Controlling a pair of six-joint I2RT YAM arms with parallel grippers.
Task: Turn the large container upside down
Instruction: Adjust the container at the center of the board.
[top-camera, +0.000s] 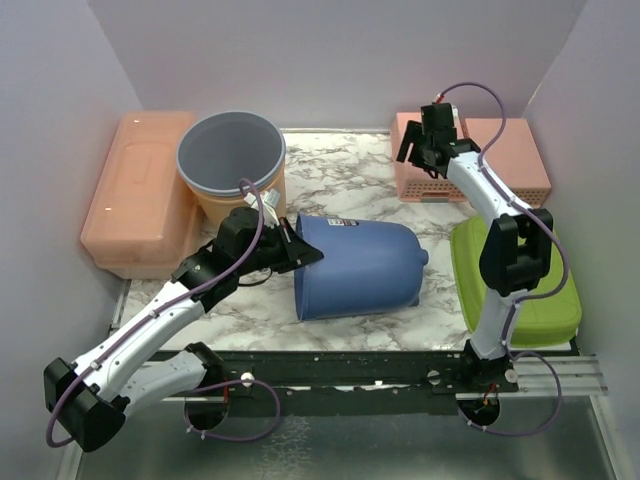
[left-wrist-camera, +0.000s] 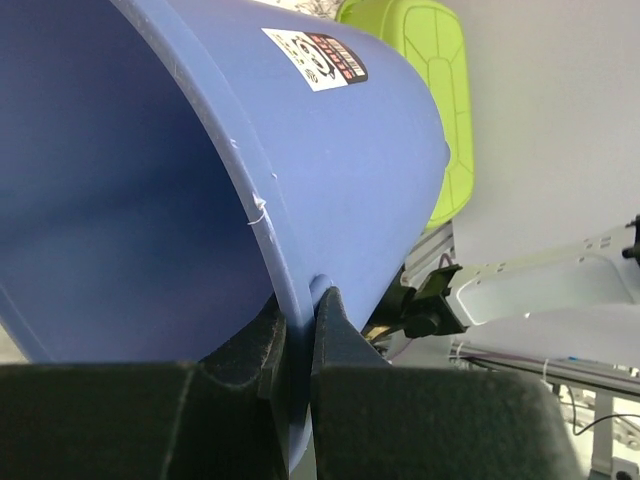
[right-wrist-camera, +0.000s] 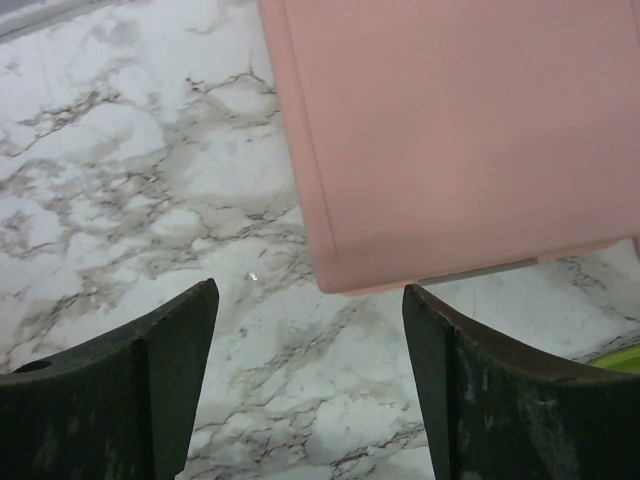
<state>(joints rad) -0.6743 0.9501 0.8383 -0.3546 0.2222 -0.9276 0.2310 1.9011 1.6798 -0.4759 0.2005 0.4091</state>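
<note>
Large blue plastic container (top-camera: 360, 268) lies on its side near the middle of the white marble-patterned desk (top-camera: 350, 165), its open mouth facing the left arm and its closed base pointing towards the right arm. On my overhead feed a small printed sticker (top-camera: 343, 223) sits on the upper side of the wall, just behind the rim. I have the left gripper (top-camera: 300, 252) at the mouth, and the left wrist feed shows it clamped on the rim of the container (left-wrist-camera: 330, 150): one finger is inside the wall and the other outside, the blue edge pinched between them at the left gripper (left-wrist-camera: 300, 300). The right gripper (top-camera: 425, 135) is well apart from the container, up at the far right of the desk, above the near left corner of a pink perforated plastic box (top-camera: 500, 150). From its own camera I see the right gripper (right-wrist-camera: 310, 300) with its fingers spread wide and nothing between them, the pink top (right-wrist-camera: 450, 130) and bare marble (right-wrist-camera: 150, 180) below. Behind the container at the far left stands a grey round bucket (top-camera: 230, 150), upright, seemingly nested in an orange one, and beside that a peach translucent lidded box (top-camera: 140, 195). A lime green plastic lid (top-camera: 520, 285) lies at the right edge, near the container's base but not touching it.
</note>
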